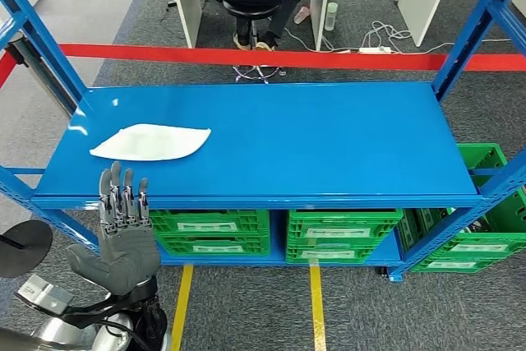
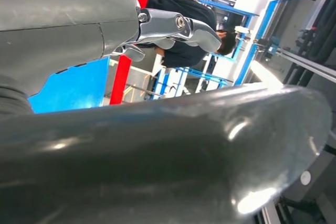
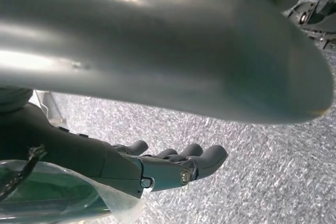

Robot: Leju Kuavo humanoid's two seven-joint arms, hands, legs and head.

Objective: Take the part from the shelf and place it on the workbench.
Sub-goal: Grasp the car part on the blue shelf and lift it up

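white flat part point(image 1: 150, 142) lies on the left of the blue shelf point(image 1: 310, 141). left hand point(image 1: 124, 232) is near it, fingers spread, holding nothing. right hand point(image 3: 166, 163) hangs over the floor, fingers apart.

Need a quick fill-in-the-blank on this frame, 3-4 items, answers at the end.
1. The white part lies on the blue shelf's ______ end.
2. The left robot hand is raised in front of the shelf with its fingers pointing ______.
3. The crates on the level under the blue surface are ______ in colour.
4. Behind the shelf, a ______ tape stretches across the view.

Missing words: left; up; green; red
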